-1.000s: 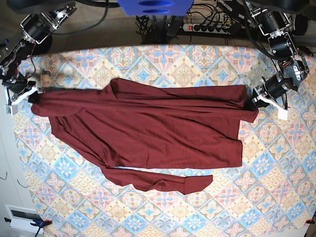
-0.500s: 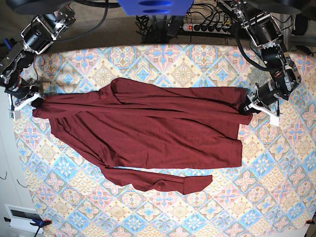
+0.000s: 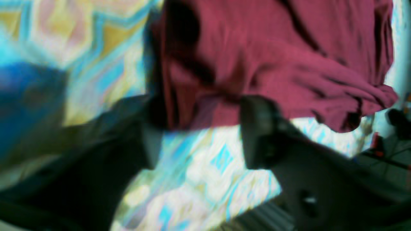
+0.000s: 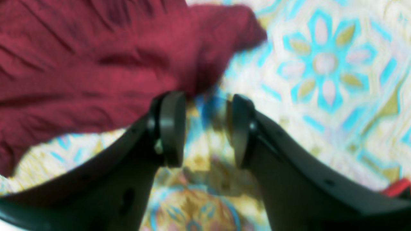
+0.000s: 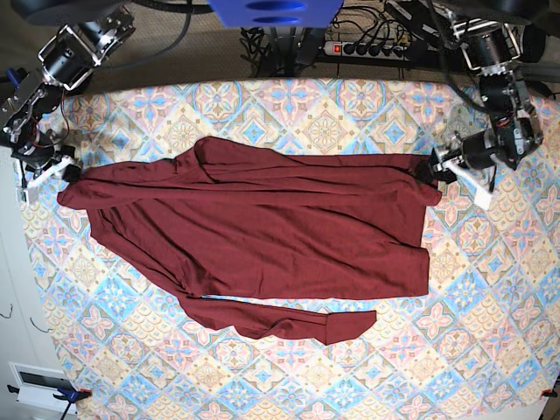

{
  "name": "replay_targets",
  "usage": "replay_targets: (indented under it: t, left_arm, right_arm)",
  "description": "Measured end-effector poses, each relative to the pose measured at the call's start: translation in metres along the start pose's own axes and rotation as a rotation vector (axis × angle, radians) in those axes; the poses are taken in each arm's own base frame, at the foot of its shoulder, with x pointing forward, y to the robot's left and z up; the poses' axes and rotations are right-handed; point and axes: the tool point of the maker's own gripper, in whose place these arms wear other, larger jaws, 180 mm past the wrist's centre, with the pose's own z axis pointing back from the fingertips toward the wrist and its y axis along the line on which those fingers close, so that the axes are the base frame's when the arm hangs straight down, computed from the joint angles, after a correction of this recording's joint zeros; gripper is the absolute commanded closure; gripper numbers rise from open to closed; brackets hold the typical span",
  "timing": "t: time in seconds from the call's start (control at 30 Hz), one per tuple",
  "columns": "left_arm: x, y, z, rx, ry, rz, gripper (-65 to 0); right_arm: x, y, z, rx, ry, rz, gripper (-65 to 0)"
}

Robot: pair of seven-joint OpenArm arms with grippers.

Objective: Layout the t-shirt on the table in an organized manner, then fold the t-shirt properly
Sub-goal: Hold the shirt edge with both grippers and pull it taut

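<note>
While spread across the middle of the table (image 5: 350, 385), the t-shirt (image 5: 262, 236) lies flat but crooked: body slanted, one long sleeve trailing along the near edge, wrinkles bunched at both far ends.

Item, left tool (image 5: 444, 164): at the garment's end on the base view's right. Wrist view shows its jaws spread, with bare patterned cloth between them and the maroon hem just beyond; nothing pinched.

Item, right tool (image 4: 205, 128): at the opposite end. Jaws spread, with the fabric edge just past one pad and not between them; nothing pinched.

Item, power strip (image 5: 367, 49): beyond the edge of the table on the base view's left, well apart from the work.

Risk, judged: layout looks unfinished. The skew and the loose sleeve would carry into any fold begun now, giving an uneven stack. Thin knit may cling or drag if a tool re-grips only one layer, pulling the spread askew again. Bunched ends may hide doubled layers.
</note>
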Motion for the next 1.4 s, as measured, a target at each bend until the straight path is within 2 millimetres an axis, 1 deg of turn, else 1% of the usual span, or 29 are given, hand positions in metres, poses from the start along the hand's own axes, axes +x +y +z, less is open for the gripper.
replay_targets:
  t: [0.07,0.1,0.17,0.23,0.27,0.33,0.37,0.43,0.53,0.67,0.77,0.9,0.97,1.03,1.07,1.17,1.23,1.37,1.4]
  left_arm:
    - [-0.005,0.002,0.007,-0.025,0.007,0.025,-44.6]
    - [-0.005,0.0,0.01,-0.045,0.001,0.033,-44.8]
    - [-0.003,-0.006,0.013,-0.092,-0.015,0.05,-44.7]
    - [-0.006,-0.009,0.015,-0.116,-0.018,0.063,-44.7]
    - [-0.01,-0.007,0.015,-0.113,-0.013,0.068,-44.7]
    - [-0.019,-0.004,0.014,-0.106,0.008,0.083,-44.7]
    - [-0.024,-0.004,0.012,-0.106,0.016,0.088,-44.7]
    - [-0.026,-0.012,0.005,-0.133,0.005,0.106,-44.7]
    - [-0.032,-0.021,-0.007,-0.149,0.015,0.113,-44.7]
    - [-0.025,-0.031,-0.019,-0.149,-0.002,0.105,-44.7]
    - [-0.025,-0.04,-0.03,-0.16,-0.009,0.103,-44.7]
    - [-0.022,-0.045,-0.039,-0.138,-0.011,0.089,-44.6]
    - [-0.017,-0.052,-0.046,-0.143,-0.027,0.082,-44.3]
    - [-0.015,-0.056,-0.049,-0.144,-0.028,0.078,-40.1]
    - [-0.016,-0.057,-0.051,-0.141,-0.027,0.079,-35.5]
    - [-0.026,-0.058,-0.056,-0.139,0.0,0.094,-13.6]
    - [-0.03,-0.057,-0.057,-0.137,0.009,0.099,-0.7]
    - [-0.027,-0.055,-0.056,-0.133,0.004,0.097,0.0]
    - [-0.027,-0.056,-0.055,-0.135,0.004,0.098,0.0]
  right_arm:
    - [-0.01,-0.003,0.0,-0.01,0.033,0.002,-23.4]
    - [-0.011,-0.003,0.0,-0.012,0.035,0.003,-23.4]
    - [-0.004,-0.002,0.004,-0.019,0.014,0.017,-23.6]
    - [0.009,-0.001,0.009,-0.027,-0.024,0.037,-23.6]
    - [0.014,-0.001,0.011,-0.03,-0.034,0.049,-23.7]
    - [0.017,0.004,0.009,-0.022,-0.025,0.076,-23.7]
    - [0.015,0.008,0.006,-0.016,-0.014,0.09,-23.7]
    - [0.013,0.015,0.001,0.001,-0.002,0.103,-23.7]
    - [0.011,0.019,-0.001,0.009,0.003,0.107,-23.6]
    - [0.012,0.016,0.0,0.001,0.006,0.108,-23.5]
    - [0.012,0.018,-0.001,0.006,0.004,0.106,-23.5]
    - [0.012,0.017,-0.001,0.005,0.004,0.106,-23.5]
    - [0.013,0.018,-0.001,0.006,0.001,0.106,-23.6]
    - [0.013,0.018,-0.001,0.009,-0.001,0.105,-23.6]
    - [0.013,0.018,-0.001,0.007,0.001,0.105,-23.6]
    - [0.012,0.018,-0.001,0.006,0.003,0.106,-23.6]
    - [0.015,0.019,-0.003,0.012,-0.001,0.101,-23.5]
    - [0.034,0.026,-0.013,0.051,-0.032,0.063,-23.6]
    - [0.035,0.027,-0.016,0.063,-0.037,0.051,-23.6]
